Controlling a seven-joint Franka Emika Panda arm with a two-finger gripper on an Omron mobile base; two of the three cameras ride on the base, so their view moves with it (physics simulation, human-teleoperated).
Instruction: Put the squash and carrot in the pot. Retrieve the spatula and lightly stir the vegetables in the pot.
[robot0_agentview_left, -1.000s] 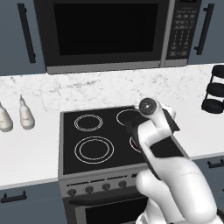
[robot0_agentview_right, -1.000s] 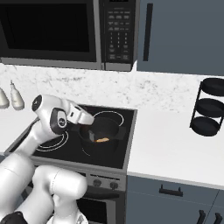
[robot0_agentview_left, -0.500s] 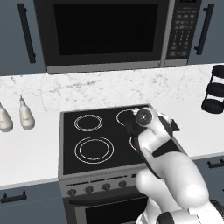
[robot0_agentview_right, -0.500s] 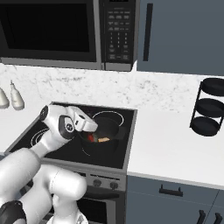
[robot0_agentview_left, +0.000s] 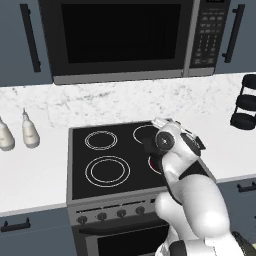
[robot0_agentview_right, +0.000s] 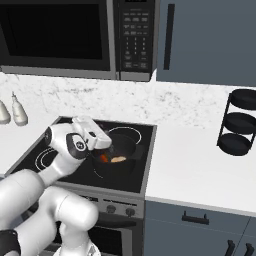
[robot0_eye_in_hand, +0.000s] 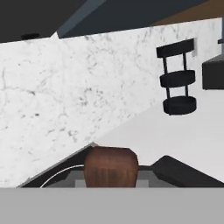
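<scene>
While the arm leans over the stove (robot0_agentview_right: 60, 145), the big things around it are the microwave (robot0_agentview_left: 130, 40) above and the white marble counter (robot0_agentview_right: 190, 165) to the right. A black three-level rack (robot0_agentview_right: 240, 122) stands on the counter at about 3 o'clock from the stove, well apart from it.

The black pot (robot0_agentview_right: 120, 152) sits on the front right burner, at about 4 o'clock of the cooktop. Inside it lie the pale squash (robot0_agentview_right: 119, 159) and, touching it on the left, the orange carrot (robot0_agentview_right: 104, 158).

The gripper (robot0_agentview_right: 106, 144) hangs at the left rim of the pot, at about 9 o'clock of it. In the hand view the brown handle of the spatula (robot0_eye_in_hand: 111, 168) stands in the middle at the bottom, and the fingers are narrow around it; the blade is hidden.

Two small white bottles (robot0_agentview_left: 30, 132) stand on the counter at 9 o'clock from the stove.
</scene>
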